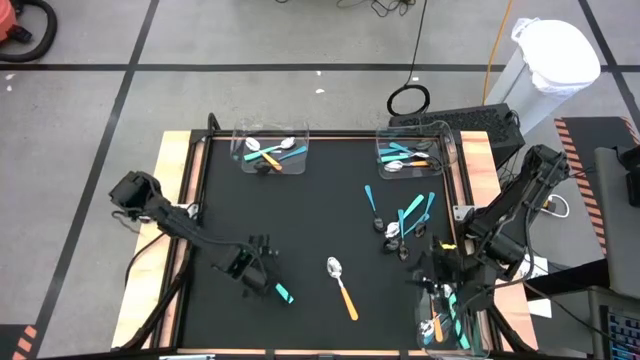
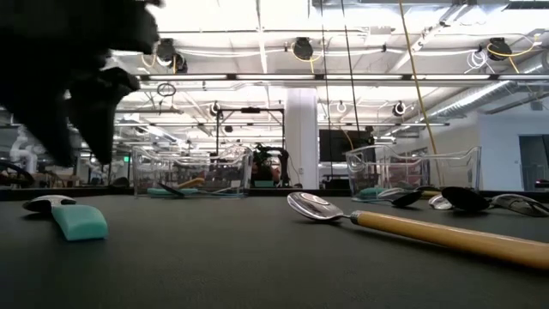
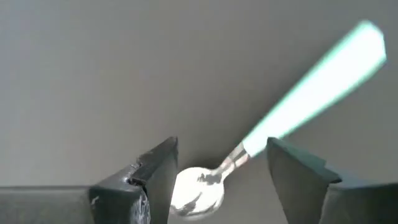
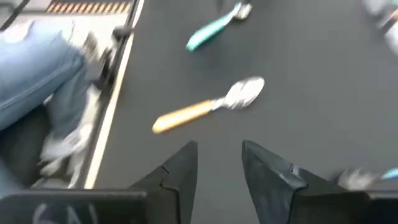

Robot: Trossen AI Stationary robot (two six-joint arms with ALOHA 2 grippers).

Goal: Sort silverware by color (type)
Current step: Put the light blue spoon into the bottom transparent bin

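Observation:
A teal-handled spoon [image 3: 298,93] lies flat on the black table near the front left, its silver bowl [image 3: 196,190] between the fingers of my left gripper [image 3: 222,149]. That gripper [image 1: 262,280] is open and hangs a little above the spoon [image 2: 69,219], one finger on each side. An orange-handled spoon [image 1: 342,285] lies flat near the table's middle front. Several teal spoons [image 1: 405,225] lie in a loose heap to the right. My right gripper [image 1: 432,272] is open over the front right, with nothing between its fingers [image 4: 183,165].
Two clear bins stand at the far edge: one far left [image 1: 240,135] holding teal and orange utensils, one far right [image 1: 445,140] holding teal ones. A third bin [image 1: 470,335] with utensils sits at the near right corner. A person's legs [image 4: 37,68] show beyond the table edge.

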